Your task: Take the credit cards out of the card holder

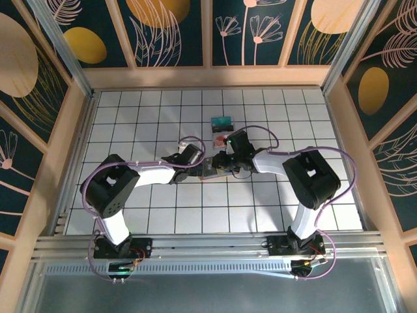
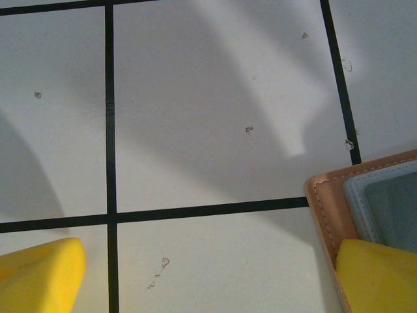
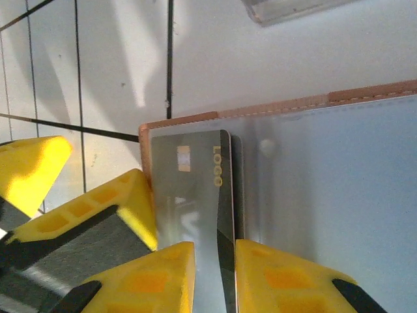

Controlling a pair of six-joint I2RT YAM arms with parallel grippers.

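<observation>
**Right hand part open over a credit card at the card holder, left hand bracing wide**

From above, the left hand (image 1: 197, 167) and right hand (image 1: 226, 162) are meeting over the card holder (image 1: 214, 171) at mid tabletop (image 1: 130, 111), with a teal card (image 1: 222, 122) and a pink card (image 1: 219, 138) lying just beyond. At the left wrist, the left hand (image 2: 208, 277) is standing wide, one fingertip (image 2: 378, 274) overlapping the holder's tan edge. At the right wrist, the right hand (image 3: 215, 274) is narrowly open over a grey credit card (image 3: 192, 189) poking from the holder's pocket. With only that fingertip pinning it, the holder is likely risking being dragged along, or the thin card slipping free.
</observation>
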